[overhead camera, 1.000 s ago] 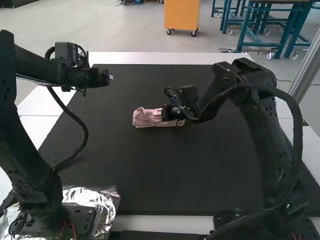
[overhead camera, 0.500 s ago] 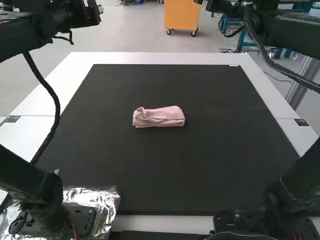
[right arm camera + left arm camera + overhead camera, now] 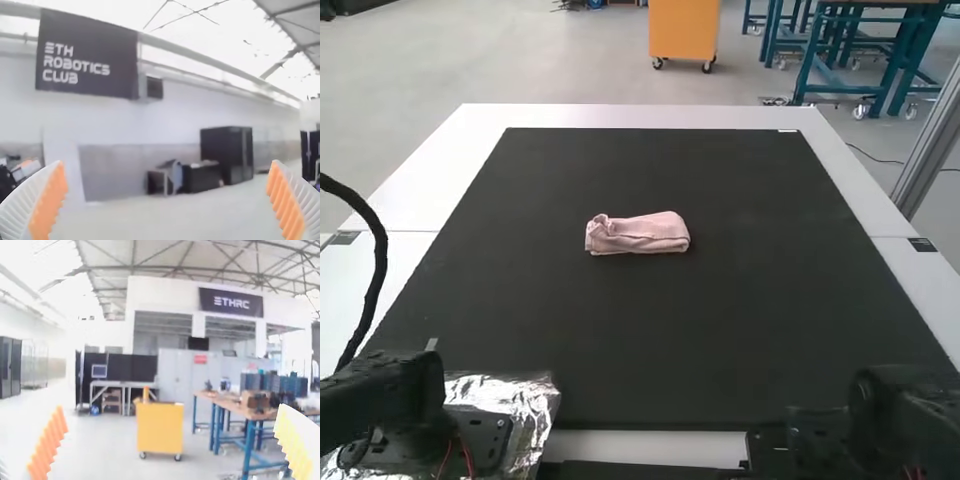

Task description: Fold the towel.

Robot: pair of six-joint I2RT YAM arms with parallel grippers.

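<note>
Towel [image 3: 638, 234], pink, lies folded into a compact, oblong bundle on the black mat [image 3: 620, 350] that covers most of the white worktop [image 3: 640, 116]. Position: near the middle of the mat, about midway between the left and right edges of the worktop. Orientation: long sides roughly parallel to the far edge; the end toward the left edge is rounded and creased. Left pincer [image 3: 171, 410]: wide open, ribbed fingers spread well apart, holding nothing. Right pincer [image 3: 167, 165]: likewise wide open, orange pads [image 3: 50, 200] facing each other, holding nothing. Left arm [image 3: 390, 390] stands at the near left corner of the worktop, next to crumpled silver foil [image 3: 510, 395]. Right arm [image 3: 895, 405] stands at the near right corner.
</note>
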